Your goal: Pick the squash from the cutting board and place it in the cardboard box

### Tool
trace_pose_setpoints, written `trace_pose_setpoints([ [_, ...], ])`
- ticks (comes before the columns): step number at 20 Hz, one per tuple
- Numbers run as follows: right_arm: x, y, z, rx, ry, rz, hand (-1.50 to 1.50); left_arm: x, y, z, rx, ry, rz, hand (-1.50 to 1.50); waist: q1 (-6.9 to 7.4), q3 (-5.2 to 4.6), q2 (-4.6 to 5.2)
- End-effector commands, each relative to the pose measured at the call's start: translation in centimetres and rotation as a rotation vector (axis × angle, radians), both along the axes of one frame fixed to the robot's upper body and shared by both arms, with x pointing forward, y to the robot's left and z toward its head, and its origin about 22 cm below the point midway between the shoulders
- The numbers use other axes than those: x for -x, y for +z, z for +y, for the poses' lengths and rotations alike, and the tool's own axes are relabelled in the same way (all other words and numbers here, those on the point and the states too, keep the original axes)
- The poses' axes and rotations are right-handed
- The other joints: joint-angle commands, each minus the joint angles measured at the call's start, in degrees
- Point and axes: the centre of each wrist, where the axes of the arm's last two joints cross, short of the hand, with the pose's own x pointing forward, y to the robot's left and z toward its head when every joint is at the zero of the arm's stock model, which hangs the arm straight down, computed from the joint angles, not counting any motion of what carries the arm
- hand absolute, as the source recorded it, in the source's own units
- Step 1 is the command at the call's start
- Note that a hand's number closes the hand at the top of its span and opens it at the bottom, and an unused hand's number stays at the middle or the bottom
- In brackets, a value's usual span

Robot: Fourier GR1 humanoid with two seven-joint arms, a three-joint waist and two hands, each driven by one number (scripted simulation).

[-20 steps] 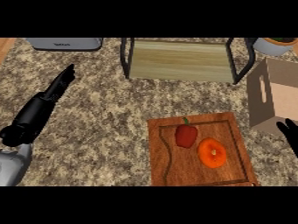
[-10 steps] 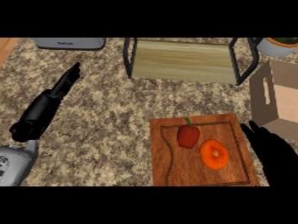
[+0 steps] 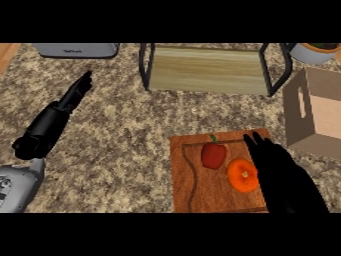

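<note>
In the head view, the one you have, the squash [image 3: 242, 175] is the round orange piece lying on the cutting board [image 3: 195, 192], just beside a red pepper [image 3: 213, 155] to its left, so be sure you go for the orange one. Your right hand [image 3: 280, 175] lies over the board's right side with its fingers straight and released, touching or just overlapping the squash's right edge, gripping nothing. Bring the palm over the squash, curl the fingers and thumb round it from both sides, and keep clear of the pepper so you do not nudge it. Lift straight up before you swing right, since the cardboard box [image 3: 328, 117] stands near the board's upper right corner with its wall in the way. Your left hand [image 3: 77, 90] rests far off at the left, fingers straight; leave it there.
</note>
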Motion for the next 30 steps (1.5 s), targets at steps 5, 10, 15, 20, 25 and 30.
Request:
trace_pose_setpoints([
  [5,-1.7,-1.2,3.7,0.142,-0.177,0.044,-1.5,0.5,0.0,0.8,0.003,0.016,0.002,0.0,-0.62,0.12,-0.21],
  [10,-2.4,-3.7,3.6,0.192,-0.191,0.082,-1.5,0.1,0.7,1.2,0.017,0.011,-0.006,0.0,-0.98,0.17,-0.21],
  [15,-3.5,-4.8,3.5,0.211,-0.208,0.079,-1.5,1.3,-1.7,1.8,0.002,0.019,0.014,0.0,-0.92,0.18,-0.08],
  [20,-4.0,-4.6,3.5,0.163,-0.178,0.102,-1.5,1.4,-0.6,1.5,0.015,0.004,-0.001,0.0,-1.02,0.22,-0.12],
  [25,-3.8,-6.8,4.4,0.145,-0.188,0.119,-1.5,0.6,-0.3,0.1,-0.01,0.018,-0.005,0.0,-1.09,0.24,-0.09],
  [30,-2.6,-6.4,3.0,0.209,-0.222,0.128,-1.5,1.0,-0.2,2.1,0.013,0.014,0.027,0.0,-1.48,0.2,-0.26],
])
